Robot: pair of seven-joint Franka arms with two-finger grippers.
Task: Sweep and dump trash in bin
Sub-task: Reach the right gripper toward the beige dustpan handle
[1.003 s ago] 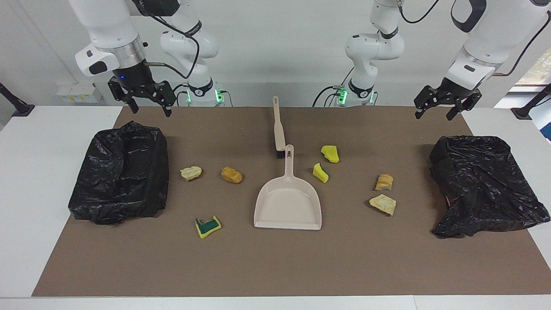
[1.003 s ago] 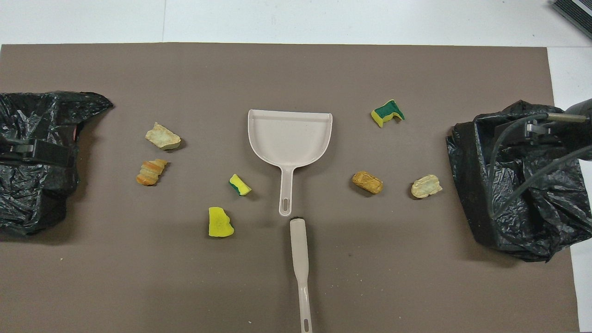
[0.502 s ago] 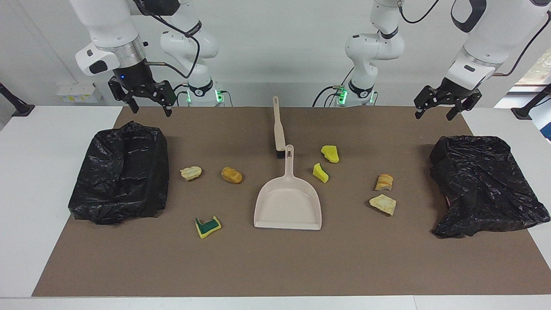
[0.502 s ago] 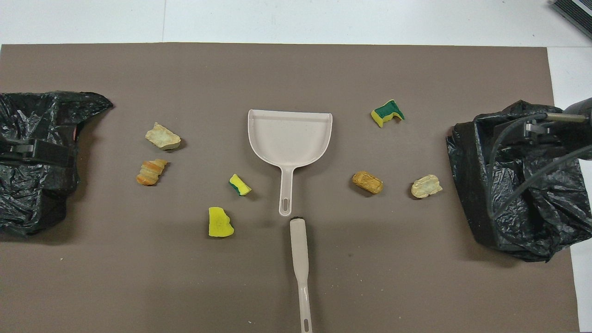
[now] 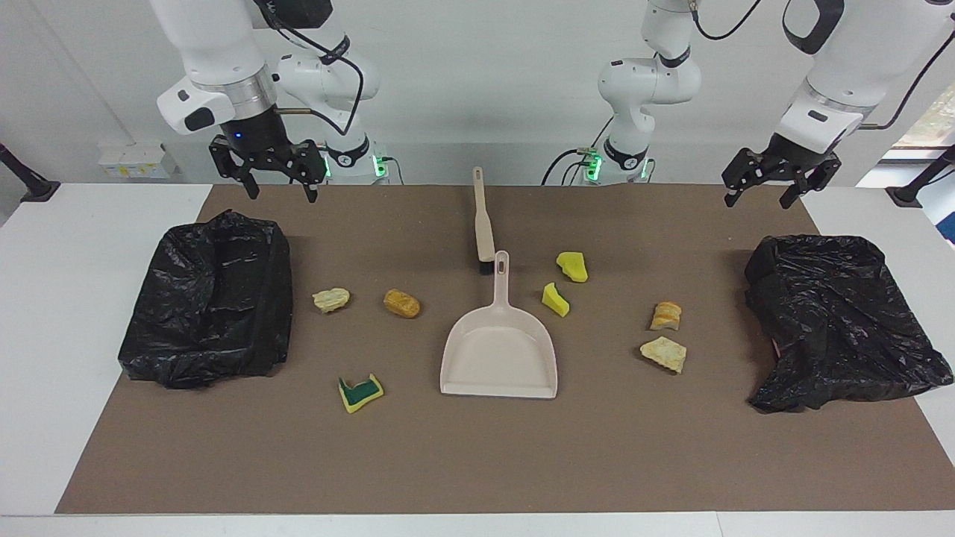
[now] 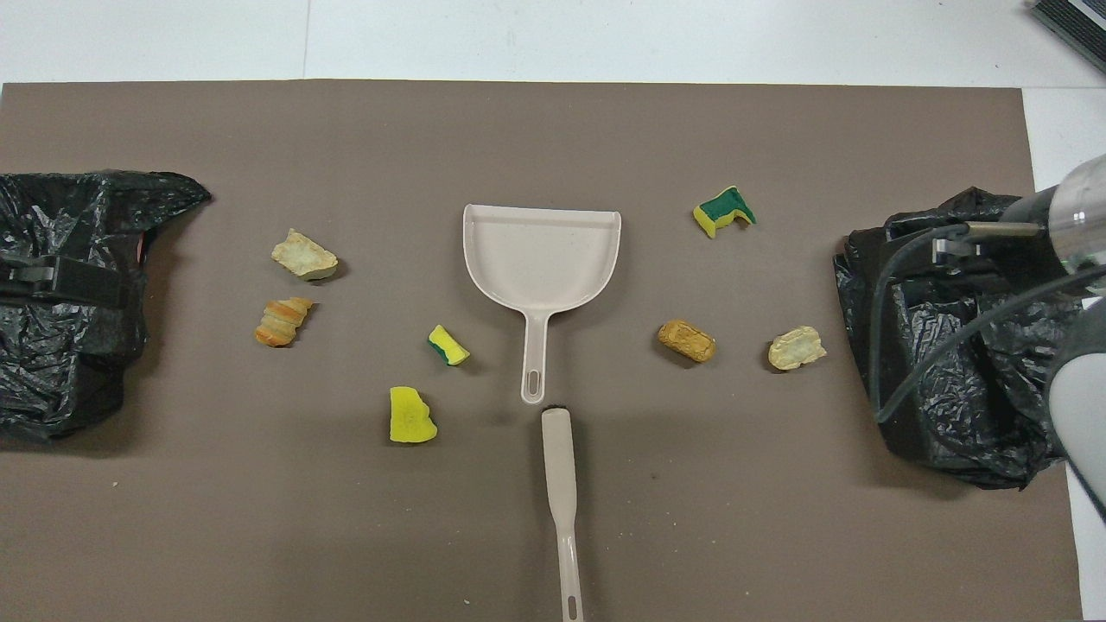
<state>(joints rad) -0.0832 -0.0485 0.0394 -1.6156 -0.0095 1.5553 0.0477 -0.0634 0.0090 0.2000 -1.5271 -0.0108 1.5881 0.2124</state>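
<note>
In the facing view you see the right gripper (image 5: 282,183) up in the air with its fingers spread and nothing in them, over the mat's edge by the black bin bag (image 5: 209,298) at the right arm's end. Your left gripper (image 5: 762,186) hangs likewise open and empty over the mat's edge near the other bin bag (image 5: 835,321). The trash (image 5: 401,303) lies scattered on the brown mat (image 5: 477,462) on both sides of the beige dustpan (image 5: 500,350); the brush (image 5: 483,220) lies nearer to the robots, its head just beside the dustpan's handle. In the overhead view you find seven scraps: three toward the right arm's end, among them a yellow-and-green sponge piece (image 6: 724,210), and four toward the left arm's end.
</note>
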